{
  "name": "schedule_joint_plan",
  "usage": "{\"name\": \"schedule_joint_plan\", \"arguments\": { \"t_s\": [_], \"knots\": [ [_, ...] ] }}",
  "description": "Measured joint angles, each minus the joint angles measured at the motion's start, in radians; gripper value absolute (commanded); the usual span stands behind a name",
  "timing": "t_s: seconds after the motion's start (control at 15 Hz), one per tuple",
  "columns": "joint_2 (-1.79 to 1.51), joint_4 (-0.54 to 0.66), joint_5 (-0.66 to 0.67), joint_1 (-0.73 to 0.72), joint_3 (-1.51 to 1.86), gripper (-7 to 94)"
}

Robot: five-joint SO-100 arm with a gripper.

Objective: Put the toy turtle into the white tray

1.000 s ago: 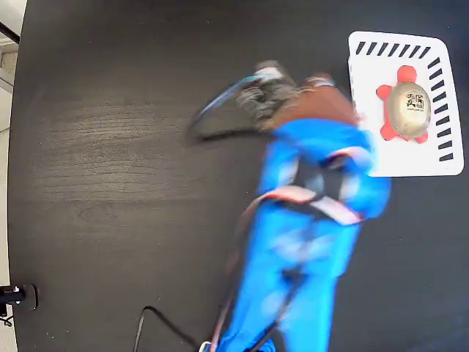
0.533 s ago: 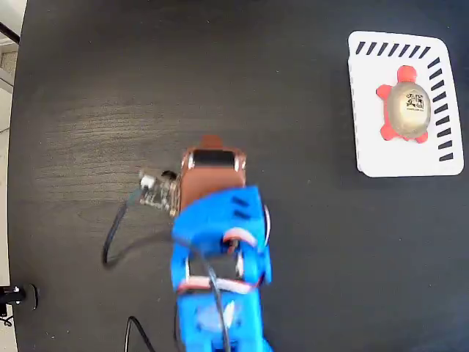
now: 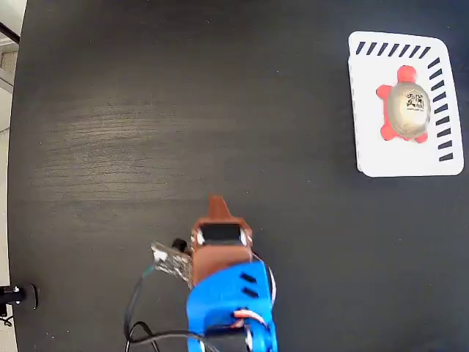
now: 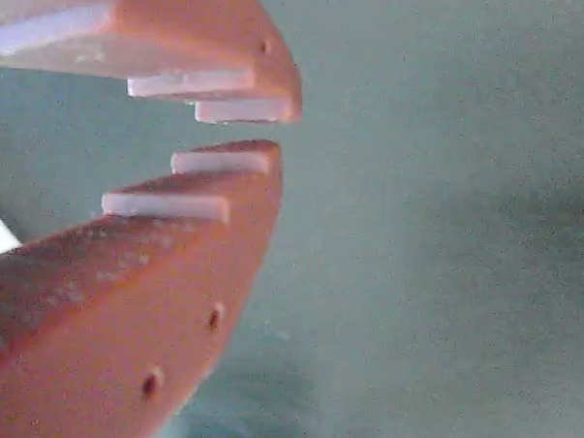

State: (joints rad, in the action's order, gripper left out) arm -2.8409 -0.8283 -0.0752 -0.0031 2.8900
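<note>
The toy turtle (image 3: 405,107), red head and feet with a shiny beige shell, lies inside the white tray (image 3: 399,160) at the upper right of the fixed view. My gripper (image 3: 216,204), orange-brown on a blue arm, sits low in the middle of the table, far down and left of the tray. In the wrist view the gripper (image 4: 280,132) is shut, its tips almost touching with nothing between them, and only bare table surface lies behind it.
The black round table (image 3: 146,110) fills the fixed view. A small circuit board with a black cable (image 3: 165,258) hangs off the arm's left side. The table's left edge (image 3: 16,183) borders a pale floor.
The arm has swung away from beside the tray, going left and then down toward the bottom edge. The turtle and tray have stayed put.
</note>
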Motion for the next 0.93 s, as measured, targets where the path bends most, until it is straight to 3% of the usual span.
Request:
{"name": "schedule_joint_plan", "arguments": {
  "t_s": [0.53,0.93],
  "knots": [
    [-0.379,-0.394,-0.040,-0.029,0.040,-1],
    [-0.402,-0.426,-0.017,-0.064,0.040,0]
  ]
}}
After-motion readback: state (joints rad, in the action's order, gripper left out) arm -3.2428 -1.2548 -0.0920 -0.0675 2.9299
